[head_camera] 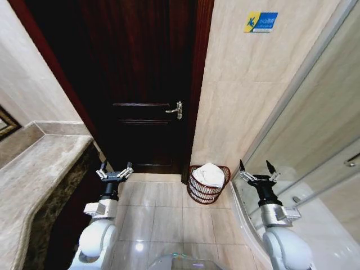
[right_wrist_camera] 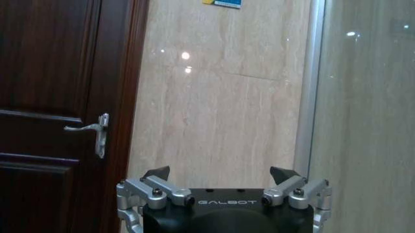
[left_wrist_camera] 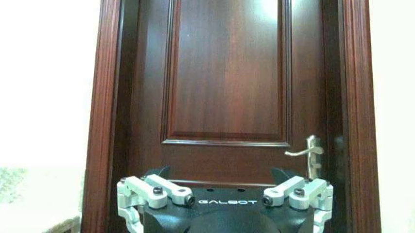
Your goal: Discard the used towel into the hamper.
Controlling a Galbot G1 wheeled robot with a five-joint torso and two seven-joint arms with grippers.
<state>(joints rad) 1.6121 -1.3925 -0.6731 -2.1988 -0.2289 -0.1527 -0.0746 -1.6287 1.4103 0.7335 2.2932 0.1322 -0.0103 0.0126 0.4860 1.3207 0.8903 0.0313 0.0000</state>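
The white towel [head_camera: 210, 174] lies in the hamper [head_camera: 206, 193] by the far wall, between the left gripper [head_camera: 115, 169] and right gripper [head_camera: 256, 168], both wide open and holding nothing.

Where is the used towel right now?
In the head view the white towel lies bunched inside the hamper, on the tiled floor by the wall, just right of the dark wooden door, between the two raised pincers and ahead of them.

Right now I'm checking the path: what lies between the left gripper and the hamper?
In the head view, only bare pale floor tile lies between the open left gripper and the hamper, which holds a white towel.
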